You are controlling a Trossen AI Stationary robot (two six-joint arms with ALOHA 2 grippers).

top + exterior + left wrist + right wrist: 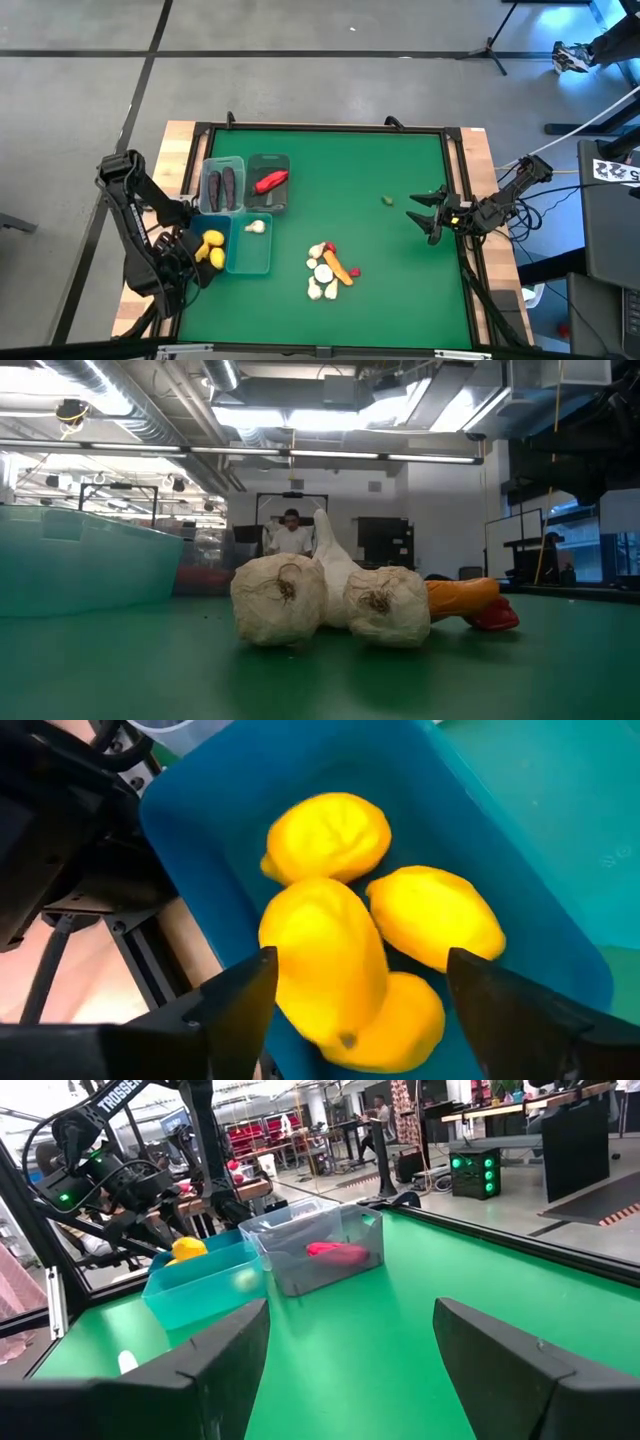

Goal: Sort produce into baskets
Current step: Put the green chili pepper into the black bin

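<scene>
My left gripper (205, 256) is open above the blue bin (197, 232) at the table's near left. Several yellow lemons (325, 960) lie in that bin, and my fingers stand on either side of the topmost one. The teal bin (250, 258) beside it holds a garlic bulb (256, 227). Two clear bins behind hold eggplants (222, 184) and a red pepper (271, 181). A pile of garlic (322, 272), a carrot (338, 267) and a red pepper (497, 618) lies on the mat. My right gripper (425, 215) is open and empty at the right.
A small green piece (387, 200) lies on the mat near my right gripper. The green mat (380, 290) is otherwise bare between the pile and the right edge. A person (292, 532) stands in the room behind the table.
</scene>
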